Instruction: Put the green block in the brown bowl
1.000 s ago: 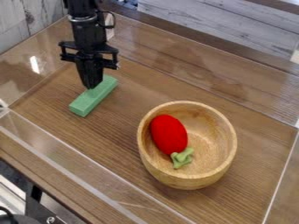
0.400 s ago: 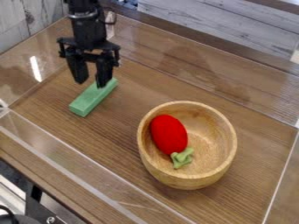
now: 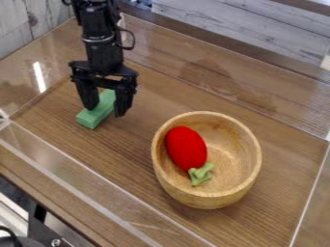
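The green block (image 3: 92, 117) lies flat on the wooden table at the left, partly hidden behind my gripper. My gripper (image 3: 103, 99) has come down over it, open, one black finger (image 3: 83, 95) to its left and the other to its right, straddling the block. To the right sits the brown bowl (image 3: 240, 179), round and light wood. A red vegetable (image 3: 186, 148) with a small green stem lies inside it.
A clear plastic wall (image 3: 116, 203) runs along the near side of the table and another stands at the left. Grey planks (image 3: 258, 24) rise behind the table.
The gripper went from shut above the block's far end to open. It also dropped lower and nearer, so its fingers now stand on both sides of the block. The block and bowl stayed put.
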You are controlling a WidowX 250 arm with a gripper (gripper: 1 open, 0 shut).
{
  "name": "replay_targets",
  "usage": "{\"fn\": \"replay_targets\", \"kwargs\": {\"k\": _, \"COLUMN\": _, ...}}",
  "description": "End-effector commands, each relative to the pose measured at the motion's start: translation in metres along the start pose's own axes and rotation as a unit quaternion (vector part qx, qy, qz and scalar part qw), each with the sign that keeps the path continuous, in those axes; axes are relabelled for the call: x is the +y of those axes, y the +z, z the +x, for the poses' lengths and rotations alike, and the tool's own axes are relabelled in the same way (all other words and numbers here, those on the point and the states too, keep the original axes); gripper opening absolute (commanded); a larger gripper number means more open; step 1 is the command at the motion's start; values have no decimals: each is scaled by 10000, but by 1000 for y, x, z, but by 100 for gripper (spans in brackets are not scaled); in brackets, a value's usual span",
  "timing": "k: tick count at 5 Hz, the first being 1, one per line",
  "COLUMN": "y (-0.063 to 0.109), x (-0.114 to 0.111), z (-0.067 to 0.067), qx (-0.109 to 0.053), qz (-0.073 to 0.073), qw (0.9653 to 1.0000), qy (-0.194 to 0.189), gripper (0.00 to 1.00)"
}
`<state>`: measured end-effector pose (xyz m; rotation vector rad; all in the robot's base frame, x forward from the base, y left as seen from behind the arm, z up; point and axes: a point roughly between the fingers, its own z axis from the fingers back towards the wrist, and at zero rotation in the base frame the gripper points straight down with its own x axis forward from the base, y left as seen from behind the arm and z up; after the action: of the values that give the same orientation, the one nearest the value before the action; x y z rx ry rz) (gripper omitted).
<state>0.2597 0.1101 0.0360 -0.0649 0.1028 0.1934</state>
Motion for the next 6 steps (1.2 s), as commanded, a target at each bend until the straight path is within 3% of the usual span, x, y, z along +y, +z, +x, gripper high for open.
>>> {"fn": "replay_targets", "kwargs": {"k": 1, "y": 8, "x": 4, "z": -2, "qx": -107, "qz": 53, "qw": 9999, "qy": -11, "gripper": 0}}
{"fn": "replay_targets", "kwargs": {"k": 2, "y": -4, "x": 6, "z": -3, "qx": -100, "qz": 59, "qw": 9999, "qy": 50, "gripper": 0}}
{"fn": "replay_targets", "kwargs": {"k": 3, "y": 8, "x": -4, "z": -6, "qx": -239, "qz": 147, "qw": 9996, "qy": 24, "gripper": 0}}
{"fn": "replay_targets", "kwargs": {"k": 4, "y": 28, "x": -25, "z": -4, "qx": -404, "qz": 254, "qw": 9989, "qy": -32, "gripper": 0}}
{"fn": "replay_targets", "kwargs": {"k": 5, "y": 37, "x": -62, "z": -4, "qx": -507, "qz": 278, "qw": 9979, "qy": -286, "gripper": 0}}
{"fn": "replay_targets", "kwargs": {"k": 6, "y": 40, "x": -96, "z": -14, "qx": -556, "qz": 272, "qw": 9961, "qy": -623, "gripper": 0}}
